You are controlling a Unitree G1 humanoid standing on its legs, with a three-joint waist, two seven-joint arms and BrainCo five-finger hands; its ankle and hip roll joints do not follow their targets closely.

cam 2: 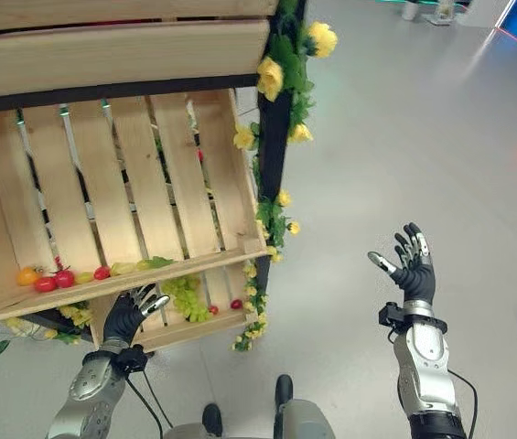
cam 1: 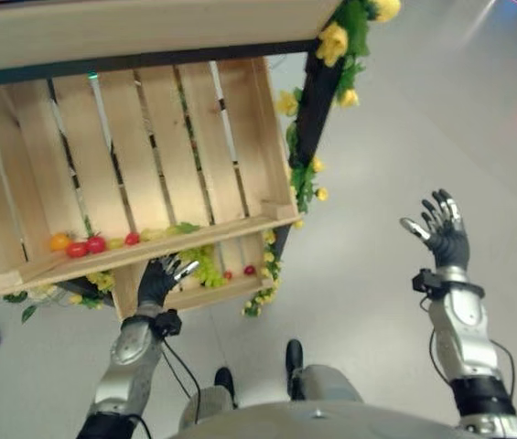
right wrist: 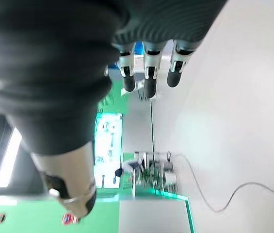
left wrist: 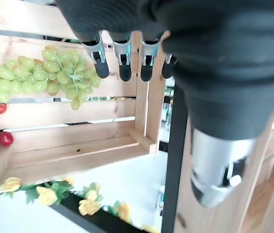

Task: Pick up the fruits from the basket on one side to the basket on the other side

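Upper crate (cam 1: 139,155) overhanging lower crate (left wrist: 78,150)

Upper crate (cam 1: 148,155) upper left of frame, tomatoes (cam 1: 86,245) along its front edge. Lower crate (left wrist: 73,150) beneath, grapes (left wrist: 35,77) and left robot hand (cam 1: 159,279) inside. Right robot hand (cam 1: 441,233) over floor (cam 1: 377,183), right.

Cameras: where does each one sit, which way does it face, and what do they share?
Left eye view: on the head, looking down at the upper crate, left hand below it, right hand over floor.
Right eye view: same scene, slightly offset.
Left wrist view: along the left hand's fingers toward green grapes in the lower crate.
Right wrist view: past the open right hand toward floor.
Shared: the grapes show in the eye views and the left wrist view.
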